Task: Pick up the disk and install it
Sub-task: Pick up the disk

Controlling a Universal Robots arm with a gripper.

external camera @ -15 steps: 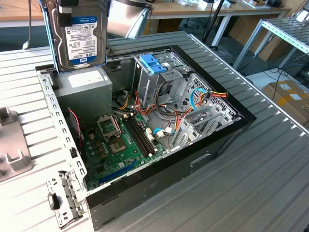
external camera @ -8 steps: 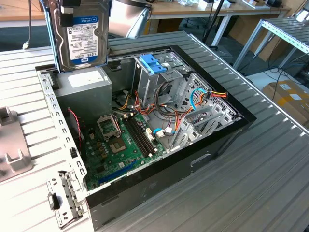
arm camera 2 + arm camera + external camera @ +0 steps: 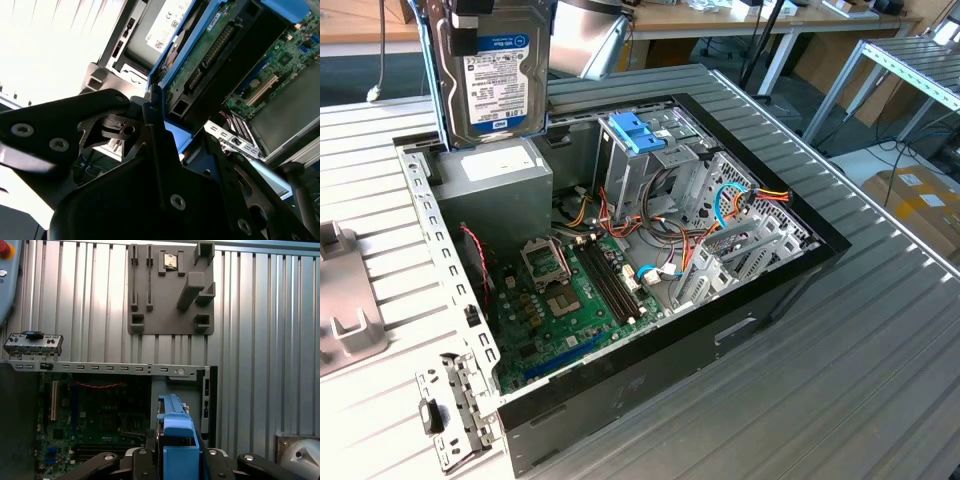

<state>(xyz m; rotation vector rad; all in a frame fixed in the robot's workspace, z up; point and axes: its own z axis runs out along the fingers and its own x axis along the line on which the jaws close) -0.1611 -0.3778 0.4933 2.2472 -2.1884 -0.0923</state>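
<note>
Grips the disk (image 3: 495,75) in the gripper (image 3: 176,464), jaws closed on it from two sides, with the black fingers (image 3: 141,462) pressed against the light-blue frame (image 3: 177,432) in the first wrist view. Holds it upright and off every surface, white label turned toward the exterior camera, at the exterior view's upper left, over the open computer case (image 3: 770,285). Shows, in the second wrist view, the disk's green circuit-board side and a connector edge just past the black gripper linkage.

Hangs above the large grey power supply box (image 3: 500,185), apart from it. Has the grey drive cage (image 3: 655,165) with its blue tabs (image 3: 638,130) toward the exterior view's right, near but not touching.

Around the cage: a tangle of coloured cables (image 3: 720,210), crowding close beside it and looping over metal brackets toward the motherboard (image 3: 565,295).

Under everything, a ribbed metal table (image 3: 860,380). Outside the case, at the exterior view's left, a grey fixture plate (image 3: 345,300) with raised blocks, and a loose perforated metal bracket (image 3: 450,415) just beside the case's near corner.
</note>
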